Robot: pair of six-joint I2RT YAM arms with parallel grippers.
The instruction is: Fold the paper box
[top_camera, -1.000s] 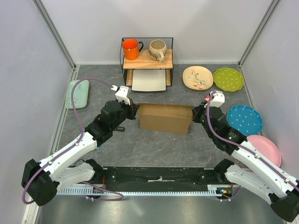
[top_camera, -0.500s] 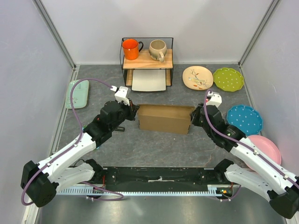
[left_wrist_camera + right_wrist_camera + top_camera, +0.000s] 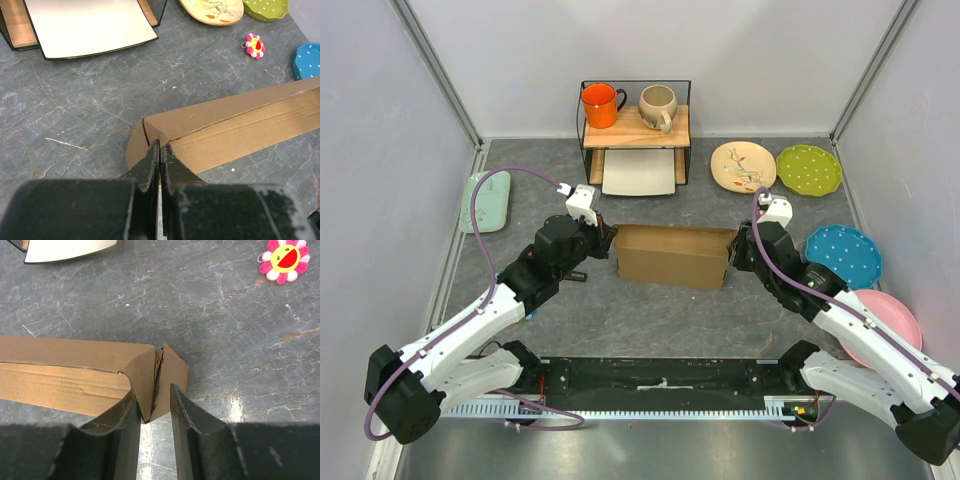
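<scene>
The paper box (image 3: 675, 255) is a brown cardboard shape standing mid-table, long side left to right. My left gripper (image 3: 605, 243) is at its left end. In the left wrist view the left gripper (image 3: 160, 150) is shut, with the corner fold of the paper box (image 3: 240, 125) pinched between its tips. At the right end is my right gripper (image 3: 735, 250). In the right wrist view the right gripper (image 3: 152, 400) stands open astride the folded end flap of the paper box (image 3: 65, 365), with a gap beside the right finger (image 3: 187, 410).
Behind the box a wire rack holds an orange mug (image 3: 601, 104), a beige mug (image 3: 657, 106) and a white tray (image 3: 639, 172). Cream (image 3: 743, 165), green (image 3: 809, 169), blue (image 3: 843, 256) and pink (image 3: 886, 320) plates lie right. A mint tray (image 3: 486, 200) lies left. A flower toy (image 3: 284, 259) lies behind the right gripper.
My right gripper has opened off the box's right end flap and shifted slightly toward the box. The left gripper stays shut at the left end.
</scene>
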